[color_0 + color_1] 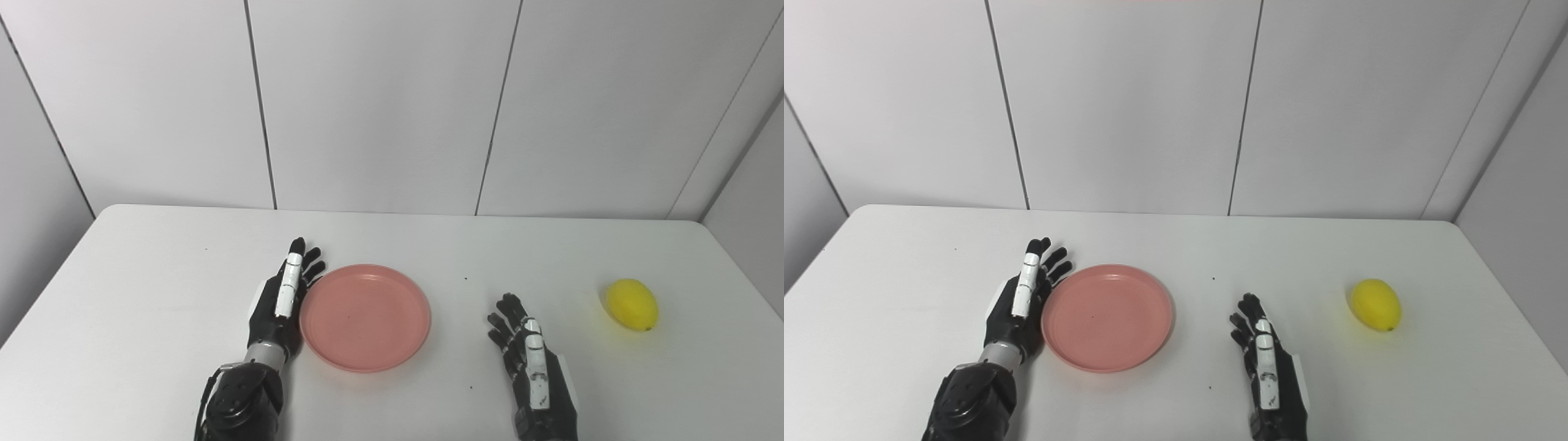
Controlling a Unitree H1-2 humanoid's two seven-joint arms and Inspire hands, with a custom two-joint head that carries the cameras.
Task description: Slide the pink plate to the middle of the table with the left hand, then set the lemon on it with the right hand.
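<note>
Left hand (283, 300): fingers straight and spread, edge against the left rim of the round pink plastic plate (365, 317), apparently touching; holds nothing. Right hand (531, 361): fingers apart, empty, low over the white table (153, 275). Yellow lemon (632, 304): far right, well apart. Backdrop: pale panelled wall (380, 104).

The left hand (283, 306) stands edge-on against the plate (365, 316), so its palm is hidden. Both forearms are cut off by the bottom edge. A few dark specks (465, 279) on the table (153, 275) are too small to identify.
</note>
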